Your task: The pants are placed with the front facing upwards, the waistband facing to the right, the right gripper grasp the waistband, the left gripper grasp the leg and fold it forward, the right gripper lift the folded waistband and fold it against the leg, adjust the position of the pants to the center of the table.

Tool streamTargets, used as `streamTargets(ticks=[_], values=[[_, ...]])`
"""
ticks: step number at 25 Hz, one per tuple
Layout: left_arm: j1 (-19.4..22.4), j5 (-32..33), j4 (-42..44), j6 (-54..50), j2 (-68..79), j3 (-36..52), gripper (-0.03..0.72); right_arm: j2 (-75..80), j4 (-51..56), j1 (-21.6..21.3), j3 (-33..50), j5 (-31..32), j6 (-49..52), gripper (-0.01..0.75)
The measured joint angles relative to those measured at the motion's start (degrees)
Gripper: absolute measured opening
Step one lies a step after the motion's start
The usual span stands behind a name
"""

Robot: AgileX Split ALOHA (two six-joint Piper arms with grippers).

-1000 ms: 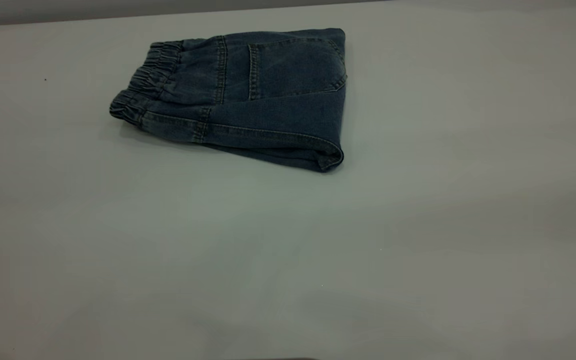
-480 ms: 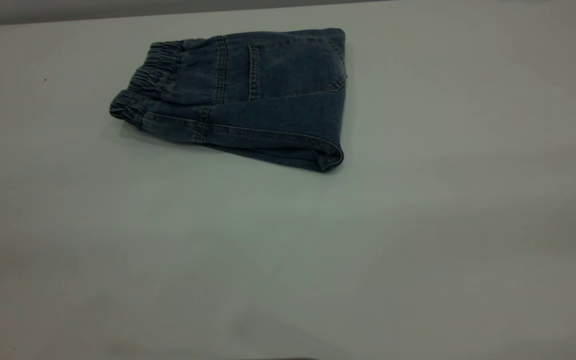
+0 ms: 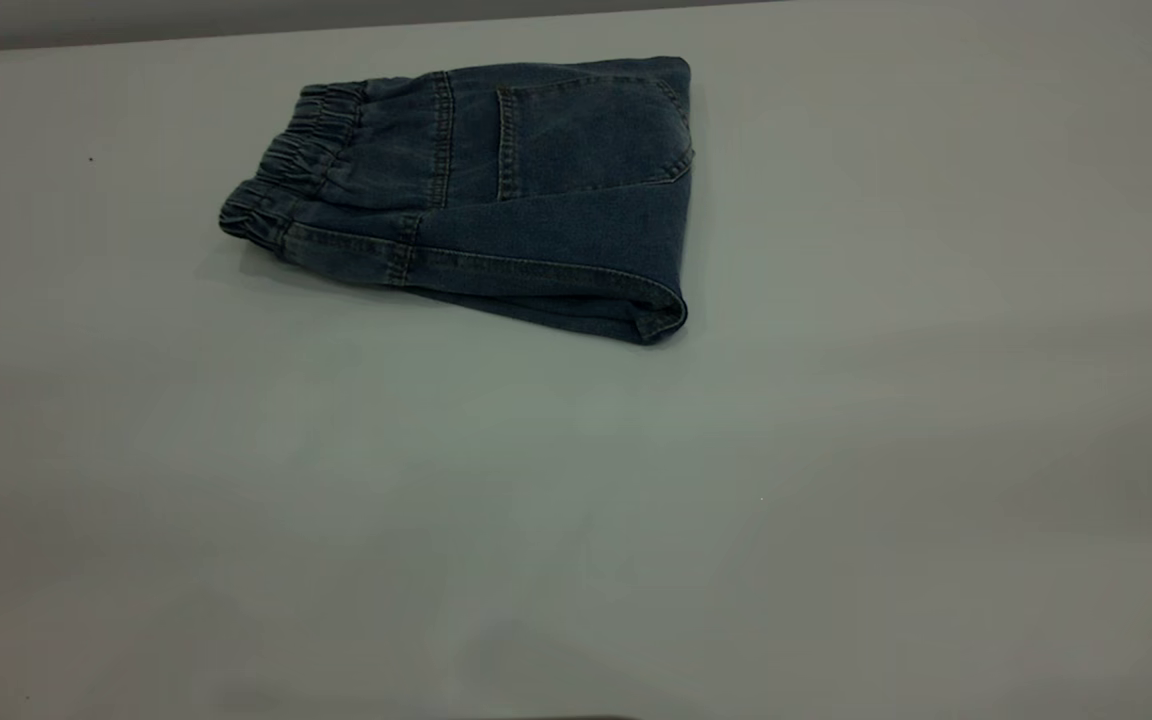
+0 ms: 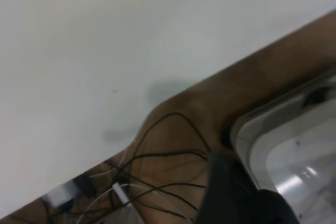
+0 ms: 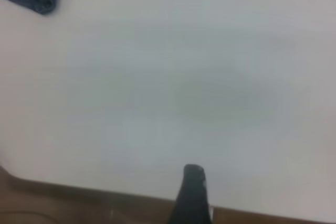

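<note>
pants (image 3: pixel 496 190): folded into a compact bundle, lying flat on the counter (image 3: pixel 836 450), far-left area in the exterior view, off centre
waistband (image 3: pixel 291 175): on the bundle's left end, gathered
pocket (image 3: pixel 586 135): back patch, facing up on the top layer
left tool (image 4: pixel 236 192): off the cloth, over the counter edge near loose cables (image 4: pixel 163 156); spread or pressed together, cannot tell
right tool (image 5: pixel 191 195): near the counter edge, well apart from the pants; only one dark finger shows, state cannot tell
</note>
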Motion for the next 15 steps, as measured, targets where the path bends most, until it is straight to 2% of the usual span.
streamTargets(ticks=[6,15], values=[[0.00,0.86,-4.22,5.28,0.00,0.12,0.482,-3.83,1.75,0.00,0.00,0.00,-2.08,0.568],[0.00,1.31,-3.74,3.31,0.00,0.78,0.482,-7.63,2.85,0.00,0.00,0.05,-3.16,0.568]])
